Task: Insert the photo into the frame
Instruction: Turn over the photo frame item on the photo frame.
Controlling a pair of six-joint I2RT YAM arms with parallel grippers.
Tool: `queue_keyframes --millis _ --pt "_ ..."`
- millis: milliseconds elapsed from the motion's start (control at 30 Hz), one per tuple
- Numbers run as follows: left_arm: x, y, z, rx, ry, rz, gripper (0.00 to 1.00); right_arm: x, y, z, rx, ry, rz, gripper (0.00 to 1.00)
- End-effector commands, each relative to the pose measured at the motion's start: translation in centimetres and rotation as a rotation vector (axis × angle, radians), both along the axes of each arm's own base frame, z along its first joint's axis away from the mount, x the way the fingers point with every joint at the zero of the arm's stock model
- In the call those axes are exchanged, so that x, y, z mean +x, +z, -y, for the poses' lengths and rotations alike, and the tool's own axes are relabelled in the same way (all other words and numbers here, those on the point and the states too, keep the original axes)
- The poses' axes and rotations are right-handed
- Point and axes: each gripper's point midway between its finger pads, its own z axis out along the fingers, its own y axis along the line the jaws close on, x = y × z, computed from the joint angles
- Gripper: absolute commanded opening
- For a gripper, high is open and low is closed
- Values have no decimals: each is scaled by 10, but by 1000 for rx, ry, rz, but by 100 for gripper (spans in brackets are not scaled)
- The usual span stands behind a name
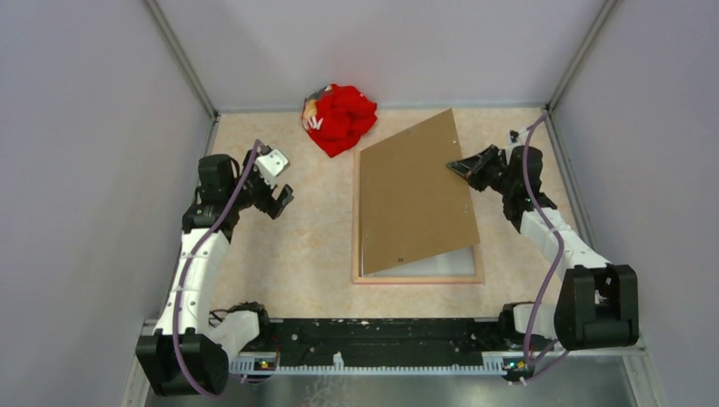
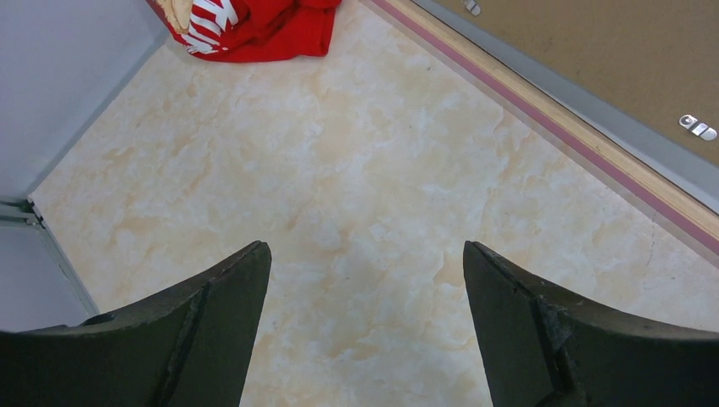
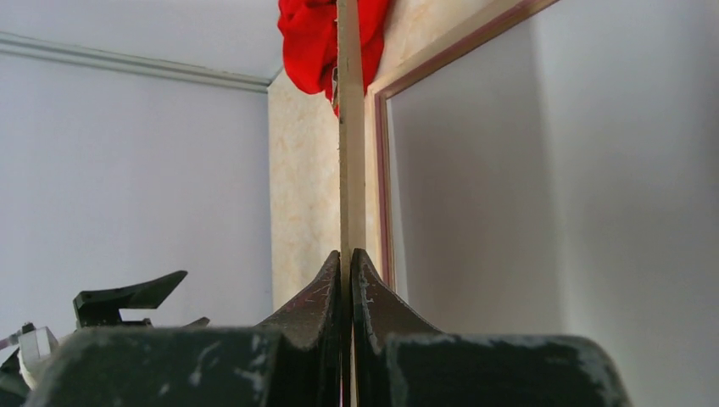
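The frame lies face down on the table, its light wood and pink rim showing along the near side. My right gripper is shut on the right edge of the brown hardboard backing and holds it tilted up off the frame. In the right wrist view the board is edge-on between my fingers, with the frame's rim and a plain pale grey surface inside it. No landscape print shows; the photo is out of view. My left gripper is open and empty over bare table left of the frame.
A red cloth bundle lies at the back, just left of the frame's far corner; it also shows in the left wrist view. The small dark item at the back right is part of my right arm. Grey walls enclose the table on three sides.
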Motion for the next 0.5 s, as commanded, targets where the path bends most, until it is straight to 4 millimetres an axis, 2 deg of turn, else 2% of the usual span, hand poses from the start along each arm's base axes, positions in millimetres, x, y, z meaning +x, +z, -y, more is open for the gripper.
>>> queue_keyframes --millis 0,467 --pt "-2 0 3 6 -19 12 90 7 25 -3 55 18 98 0" --pt "-3 -2 4 13 -31 16 89 11 0 0 49 10 73 0"
